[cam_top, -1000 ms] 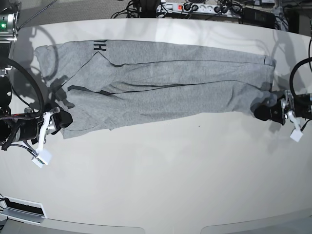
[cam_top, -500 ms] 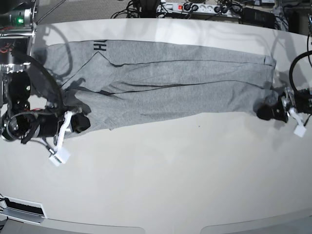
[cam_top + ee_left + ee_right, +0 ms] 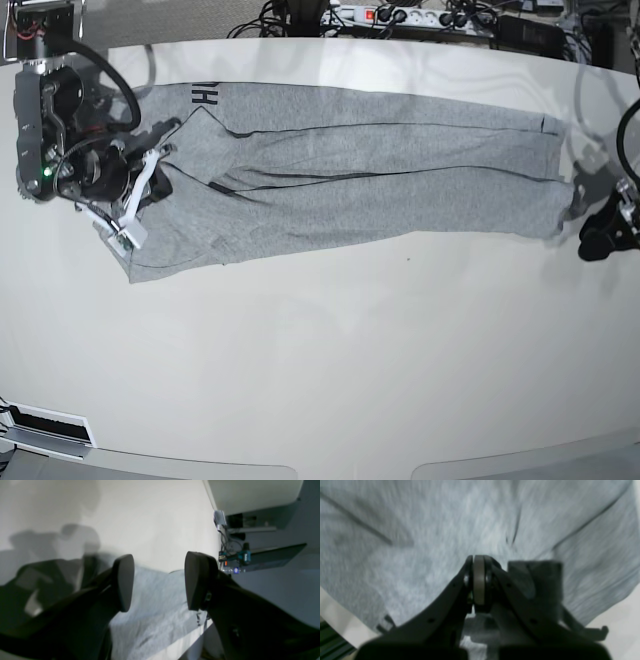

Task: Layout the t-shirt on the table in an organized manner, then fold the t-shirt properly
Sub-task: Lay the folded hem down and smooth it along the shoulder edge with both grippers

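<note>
The grey t-shirt lies stretched in a long band across the white table, with black lettering showing near its far left end. My right gripper hovers over the shirt's left end. In the right wrist view this gripper is shut, its fingers pressed together with no cloth visible between them and the t-shirt filling the view behind. My left gripper sits just off the shirt's right edge. The left wrist view shows it open, above the t-shirt's edge.
A power strip and tangled cables run along the far edge of the table. Beyond the table's edge in the left wrist view are electronics and cables. A white fixture sits at the near left corner.
My right arm moved from the shirt's near left corner up over its left end, and its gripper shut. My left gripper drew back to the right, off the shirt's right edge, staying open.
</note>
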You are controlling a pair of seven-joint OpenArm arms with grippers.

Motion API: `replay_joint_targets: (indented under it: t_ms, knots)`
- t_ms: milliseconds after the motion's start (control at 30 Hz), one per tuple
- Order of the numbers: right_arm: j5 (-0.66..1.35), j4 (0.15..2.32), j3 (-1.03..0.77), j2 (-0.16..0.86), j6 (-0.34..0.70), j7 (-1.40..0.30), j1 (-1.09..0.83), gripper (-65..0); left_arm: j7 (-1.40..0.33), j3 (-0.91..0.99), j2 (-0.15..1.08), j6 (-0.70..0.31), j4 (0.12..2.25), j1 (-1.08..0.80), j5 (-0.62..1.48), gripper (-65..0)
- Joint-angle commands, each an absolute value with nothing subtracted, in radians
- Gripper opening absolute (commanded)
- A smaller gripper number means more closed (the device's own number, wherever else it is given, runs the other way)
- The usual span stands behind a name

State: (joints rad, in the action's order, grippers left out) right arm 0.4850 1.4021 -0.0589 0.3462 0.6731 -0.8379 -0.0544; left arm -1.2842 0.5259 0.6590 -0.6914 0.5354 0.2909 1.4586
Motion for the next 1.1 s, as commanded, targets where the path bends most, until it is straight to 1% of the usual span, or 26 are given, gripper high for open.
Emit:
replay_joint_targets:
  t_ms: [0,100,233,333,433,533,800,900,967,1067]
  knots:
    - [0.491,1.417,-0.064,0.36,0.672,-0.806,-0.034,-65.0,-1.277,0.535,0.684,-0.698,0.549,0.307,1.484,-30.9]
    - [0.458,1.417,-0.064,0.36,0.658,-0.798,-0.034,-65.0,-1.271,0.535,0.685,-0.698,0.549,0.277,1.48,-30.9]
    - [0.406,1.417,-0.065,0.36,0.601,-0.791,-0.033,-65.0,-1.235,0.537,0.706,-0.698,0.549,0.239,1.471,-31.0]
    - [0.407,1.417,-0.065,0.36,0.594,-0.791,-0.033,-65.0,-1.169,0.554,0.744,-0.698,0.549,0.219,1.47,-30.9]
    - [0.406,1.417,-0.065,0.36,0.594,-0.781,-0.034,-65.0,-1.166,0.589,0.771,-0.698,0.549,0.218,1.417,-30.9]
    - [0.418,1.417,-0.065,0.36,0.595,-0.781,-0.033,-65.0,-1.163,0.602,0.764,-0.698,0.549,0.208,1.332,-30.4]
    - [0.422,1.417,-0.065,0.36,0.595,-0.781,-0.033,-65.0,-1.119,0.596,0.71,-0.698,0.549,0.154,1.227,-30.2]
    - [0.421,1.417,-0.065,0.36,0.595,-0.782,-0.034,-65.0,-1.061,0.545,0.701,-0.698,0.549,0.141,1.2,-30.2]
    - [0.422,1.417,-0.065,0.36,0.595,-0.781,-0.033,-65.0,-1.003,0.491,0.7,-0.698,0.549,0.142,1.147,-30.2]
    - [0.421,1.417,-0.065,0.36,0.595,-0.781,-0.033,-65.0,-0.934,0.4,0.7,-0.698,0.549,0.142,1.122,-30.2]
